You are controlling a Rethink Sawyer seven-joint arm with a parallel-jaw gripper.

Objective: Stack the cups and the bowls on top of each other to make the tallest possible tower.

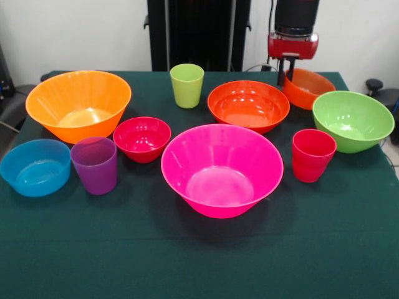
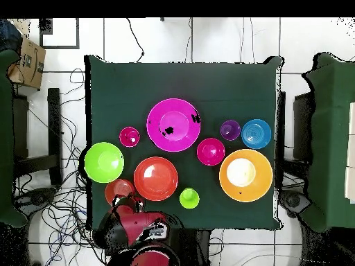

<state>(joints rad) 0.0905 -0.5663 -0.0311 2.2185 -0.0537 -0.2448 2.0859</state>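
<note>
Front view, left to right: all pieces sit unstacked on the green cloth table (image 1: 199, 261). Wide glossy pink plastic bowl (image 1: 222, 169) sits centre, empty. Far right, gripper (image 1: 288, 73) meets the rim of the tilted small orange plastic bowl (image 1: 308, 88); grip state unclear.

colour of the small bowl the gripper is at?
Orange. The small bowl sits under the gripper, beside the green bowl. Front view shows it best.

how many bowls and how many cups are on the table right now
bowls: 7 (yellow-orange, pink, orange-red, green, small orange, small red, blue)
cups: 3 (lime green, purple, red)
total: 10
</note>
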